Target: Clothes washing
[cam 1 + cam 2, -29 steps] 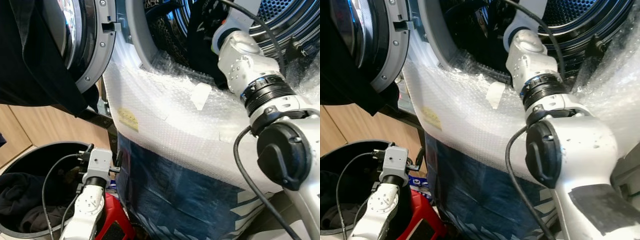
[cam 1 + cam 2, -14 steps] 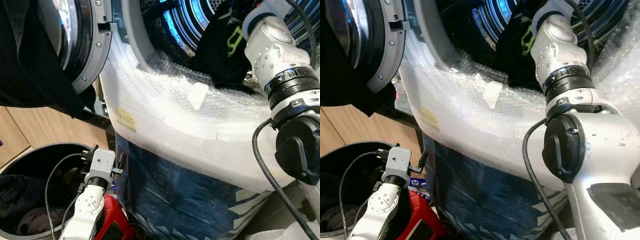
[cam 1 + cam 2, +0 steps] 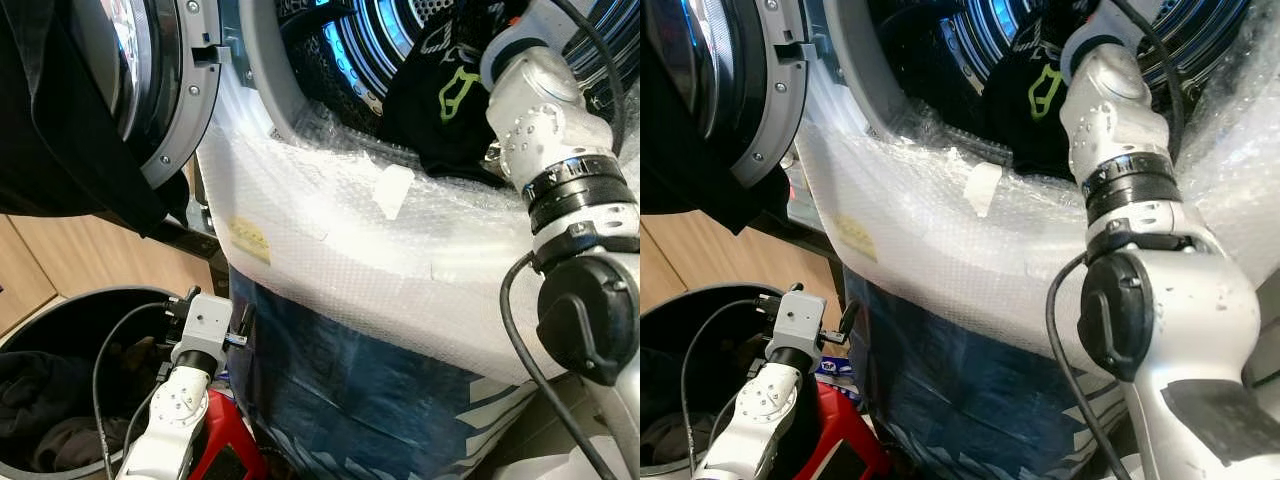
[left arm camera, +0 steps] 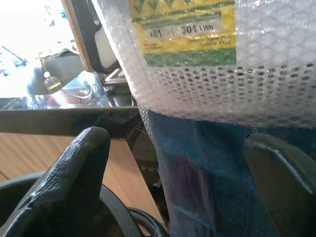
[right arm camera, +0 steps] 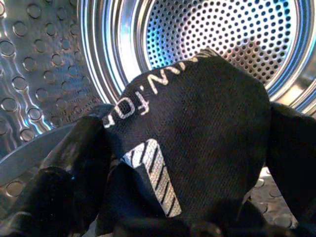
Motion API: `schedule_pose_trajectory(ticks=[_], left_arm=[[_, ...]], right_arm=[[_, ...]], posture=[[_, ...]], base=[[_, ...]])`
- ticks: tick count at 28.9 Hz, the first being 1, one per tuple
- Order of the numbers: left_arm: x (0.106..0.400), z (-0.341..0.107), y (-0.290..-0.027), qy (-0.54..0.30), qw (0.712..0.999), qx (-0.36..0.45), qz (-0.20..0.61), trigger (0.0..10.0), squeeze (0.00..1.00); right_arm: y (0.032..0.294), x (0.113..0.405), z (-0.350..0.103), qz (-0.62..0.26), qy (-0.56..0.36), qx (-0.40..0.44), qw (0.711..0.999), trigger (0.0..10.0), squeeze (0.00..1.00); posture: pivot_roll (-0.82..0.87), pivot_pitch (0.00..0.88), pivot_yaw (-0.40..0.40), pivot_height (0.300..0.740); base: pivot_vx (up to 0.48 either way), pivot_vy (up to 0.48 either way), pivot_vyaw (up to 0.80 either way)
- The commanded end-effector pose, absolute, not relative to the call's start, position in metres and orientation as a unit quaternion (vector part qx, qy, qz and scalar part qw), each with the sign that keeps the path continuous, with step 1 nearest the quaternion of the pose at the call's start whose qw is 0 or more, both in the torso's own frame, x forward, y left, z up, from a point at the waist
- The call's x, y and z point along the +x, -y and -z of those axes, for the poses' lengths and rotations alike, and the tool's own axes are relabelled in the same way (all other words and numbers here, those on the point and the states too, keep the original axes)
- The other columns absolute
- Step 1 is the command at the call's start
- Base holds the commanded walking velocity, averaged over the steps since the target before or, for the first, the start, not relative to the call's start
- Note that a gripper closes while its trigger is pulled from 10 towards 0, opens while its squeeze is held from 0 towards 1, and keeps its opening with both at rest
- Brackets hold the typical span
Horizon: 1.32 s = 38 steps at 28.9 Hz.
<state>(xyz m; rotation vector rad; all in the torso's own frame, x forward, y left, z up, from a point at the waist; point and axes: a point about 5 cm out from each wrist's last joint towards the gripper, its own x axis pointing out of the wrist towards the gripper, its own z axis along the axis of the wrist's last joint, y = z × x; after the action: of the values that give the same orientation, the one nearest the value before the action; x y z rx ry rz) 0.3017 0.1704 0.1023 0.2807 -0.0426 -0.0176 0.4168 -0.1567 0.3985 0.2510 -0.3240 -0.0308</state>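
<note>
Right gripper (image 5: pixel 190 163): at about 1 o'clock in the head views, reaching into the drum (image 5: pixel 207 44); its two black fingers (image 5: pixel 74 163) are spread wide around a black garment (image 3: pixel 445 110), which bunches between them.
Black garment: half inside the drum mouth, draping over the lip at 1 o'clock; judged mid-loading, lying low on the rim.
Bubble wrap (image 3: pixel 350 240): covers the washer front, apparently to cushion arm contact.
Left gripper (image 4: pixel 173 163): low at 7 o'clock beside the laundry bin (image 3: pixel 60 320), fingers spread apart with nothing between them, idle.
Washer door (image 3: pixel 170 90): swung open at 11 o'clock, dark cloth (image 3: pixel 60 120) hanging over it.
Laundry bin: more dark clothes inside, awaiting loading.
</note>
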Motion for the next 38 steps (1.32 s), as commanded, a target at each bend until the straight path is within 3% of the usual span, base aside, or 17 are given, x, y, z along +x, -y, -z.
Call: schedule_pose_trajectory(ticks=[1, 5, 10, 11, 13, 14, 22, 24, 29, 33, 38], left_arm=[[0.303, -0.107, -0.170, 0.026, 0.990, 0.135, 0.012, 10.0, 0.00], [0.303, -0.105, -0.167, 0.024, 0.990, 0.135, 0.018, 10.0, 0.00], [0.308, -0.111, -0.167, 0.035, 0.991, 0.130, 0.011, 10.0, 0.00], [0.307, -0.111, -0.167, 0.035, 0.991, 0.130, 0.008, 10.0, 0.00], [0.307, -0.111, -0.168, 0.035, 0.991, 0.129, 0.006, 10.0, 0.00], [0.305, -0.110, -0.168, 0.034, 0.991, 0.130, 0.004, 10.0, 0.00], [0.304, -0.108, -0.166, 0.030, 0.991, 0.130, 0.011, 10.0, 0.00], [0.304, -0.109, -0.167, 0.031, 0.991, 0.130, 0.009, 10.0, 0.00], [0.302, -0.106, -0.174, 0.026, 0.991, 0.131, -0.003, 10.0, 0.00], [0.302, -0.105, -0.173, 0.026, 0.990, 0.138, 0.007, 10.0, 0.00], [0.302, -0.105, -0.171, 0.026, 0.990, 0.137, 0.011, 10.0, 0.00]], right_arm=[[0.155, 0.415, -0.403, -0.007, 0.167, 0.123, 0.978, 10.0, 1.00], [0.148, 0.415, -0.402, -0.028, 0.164, 0.139, 0.976, 10.0, 1.00], [0.158, 0.396, -0.451, 0.002, 0.288, 0.138, 0.948, 10.0, 1.00], [0.155, 0.393, -0.455, -0.011, 0.299, 0.132, 0.945, 10.0, 0.66], [0.152, 0.391, -0.458, -0.021, 0.306, 0.128, 0.943, 10.0, 0.66], [0.148, 0.391, -0.455, -0.033, 0.306, 0.118, 0.944, 10.0, 0.00], [0.145, 0.400, -0.424, -0.045, 0.262, 0.116, 0.957, 10.0, 0.00], [0.139, 0.388, -0.424, -0.088, 0.307, 0.093, 0.943, 10.0, 0.00], [0.137, 0.362, -0.403, -0.145, 0.314, 0.086, 0.934, 10.0, 0.00], [0.138, 0.342, -0.402, -0.218, 0.338, 0.095, 0.910, 10.0, 0.00], [0.130, 0.332, -0.375, -0.268, 0.296, 0.066, 0.915, 10.0, 0.00]], posture=[[-0.05, 0.000, -0.039, 0.740], [-0.06, 0.000, -0.037, 0.740], [-0.05, 0.000, -0.042, 0.740], [-0.05, 0.000, -0.046, 0.740], [-0.05, 0.000, -0.046, 0.740], [-0.05, 0.000, -0.048, 0.740], [-0.05, 0.003, -0.048, 0.740], [-0.05, 0.001, -0.048, 0.740], [-0.08, 0.000, -0.034, 0.740], [-0.07, 0.000, -0.031, 0.740], [-0.07, 0.000, -0.028, 0.740]], base=[[0.000, 0.000, 0.00], [0.000, 0.000, 0.00], [0.000, 0.000, 0.00], [0.000, 0.000, 0.00], [0.000, 0.000, 0.00], [0.000, 0.000, 0.00], [0.000, 0.000, 0.00], [0.000, 0.000, 0.00], [0.000, 0.000, 0.00], [0.000, 0.000, 0.00], [0.000, 0.000, 0.00]])
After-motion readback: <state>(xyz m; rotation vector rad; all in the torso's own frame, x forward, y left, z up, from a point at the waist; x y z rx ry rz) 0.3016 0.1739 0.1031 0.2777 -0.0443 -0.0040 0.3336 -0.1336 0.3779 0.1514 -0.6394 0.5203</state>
